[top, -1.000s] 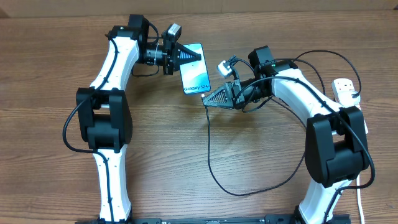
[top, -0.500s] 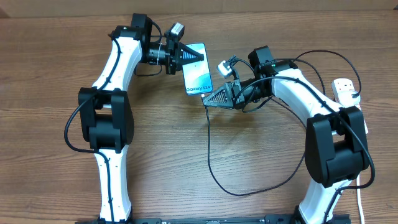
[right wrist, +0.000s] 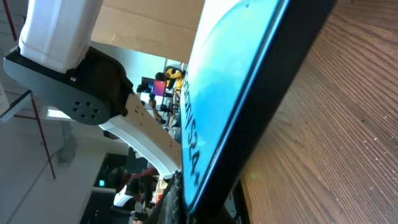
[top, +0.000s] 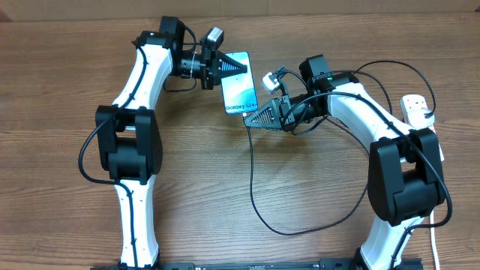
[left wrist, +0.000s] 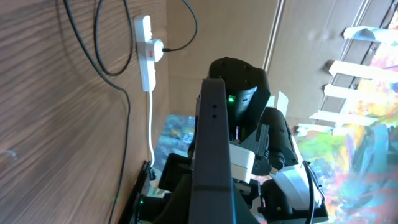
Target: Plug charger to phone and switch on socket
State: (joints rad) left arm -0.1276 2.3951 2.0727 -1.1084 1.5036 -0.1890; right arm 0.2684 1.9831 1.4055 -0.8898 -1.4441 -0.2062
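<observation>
**Phone held up at far-centre of desk, charger tip at its near end**

Left end effector (top: 241, 69) was clamped on the phone (top: 241, 94) at its far end; the phone sat near the far edge of the desk (top: 60, 90), about mid-width, screen up in the overhead view, "Galaxy S24" text toward its near end; the left wrist view showed the phone (left wrist: 211, 155) edge-on as a dark slab running away from the camera; the right wrist view showed the phone (right wrist: 230, 81) tilted, teal screen and dark edge, with wood grain of the desk (right wrist: 336, 124) beside it; whether its low edge touched the desk could not be told.

Right end effector (top: 250, 121) was closed on the charger (top: 251, 180) close to its tip, fingers together as one wedge pointing at the phone's near end; the connector tip itself was hidden, so plugged in or not could not be told; from the end effector the charger ran toward the near edge, looped right of centre, then climbed toward the right edge.

The socket (top: 417, 109) lay at the right edge, far half, well apart from the phone; its white cord (top: 435, 240) ran to the near-right corner; the left wrist view showed the socket (left wrist: 146, 56) with a red switch, switch position too small to read, and the charger (left wrist: 127, 130) trailing across the desk.
</observation>
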